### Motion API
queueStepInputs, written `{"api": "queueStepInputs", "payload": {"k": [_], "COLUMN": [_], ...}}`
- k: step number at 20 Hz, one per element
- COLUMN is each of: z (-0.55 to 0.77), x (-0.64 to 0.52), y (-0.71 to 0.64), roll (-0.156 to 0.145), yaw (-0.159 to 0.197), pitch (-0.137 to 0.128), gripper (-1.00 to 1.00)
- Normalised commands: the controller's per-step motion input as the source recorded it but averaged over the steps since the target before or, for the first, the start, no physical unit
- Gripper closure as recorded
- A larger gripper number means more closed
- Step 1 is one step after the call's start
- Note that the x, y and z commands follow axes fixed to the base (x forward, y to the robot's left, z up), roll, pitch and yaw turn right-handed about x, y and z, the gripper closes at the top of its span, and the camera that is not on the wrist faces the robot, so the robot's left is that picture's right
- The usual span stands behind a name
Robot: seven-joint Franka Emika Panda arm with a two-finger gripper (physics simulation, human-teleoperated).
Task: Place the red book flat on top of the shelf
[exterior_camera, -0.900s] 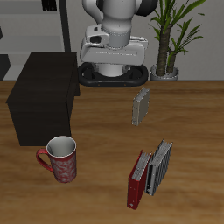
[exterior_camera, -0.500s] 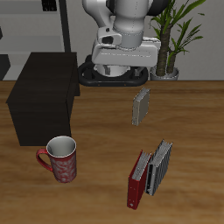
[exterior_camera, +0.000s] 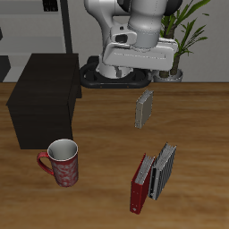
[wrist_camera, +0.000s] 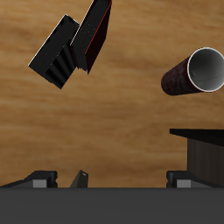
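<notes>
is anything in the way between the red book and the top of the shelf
The mug stands on the table roughly between the red book and the shelf, nearer the table's front edge. The grey striped book leans right against the red book's far side. The shelf's flat top shows nothing on it.

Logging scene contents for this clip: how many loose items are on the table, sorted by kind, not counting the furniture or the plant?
Books: 3, namely the red book, the grey striped book leaning against it, and the small grey book standing farther back.
Mugs: 1, the red patterned mug near the shelf.
Total: 4
</notes>
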Motion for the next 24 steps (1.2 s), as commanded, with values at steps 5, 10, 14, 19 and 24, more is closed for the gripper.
{"api": "queueStepInputs", "payload": {"k": [5,10,14,19,24], "z": [0.11,0.02,-0.03,-0.07,-0.08], "x": [0.34,0.46,0.31,0.46,0.29], "y": [-0.02,-0.07,-0.03,-0.06,0.02], "roll": [-0.017,-0.032,-0.012,-0.034,-0.019], "yaw": [-0.018,-0.037,-0.029,-0.044,-0.022], "pitch": [-0.017,0.004,-0.002,-0.004,-0.010], "gripper": [-1.00,-1.00,-1.00,-1.00,-1.00]}}
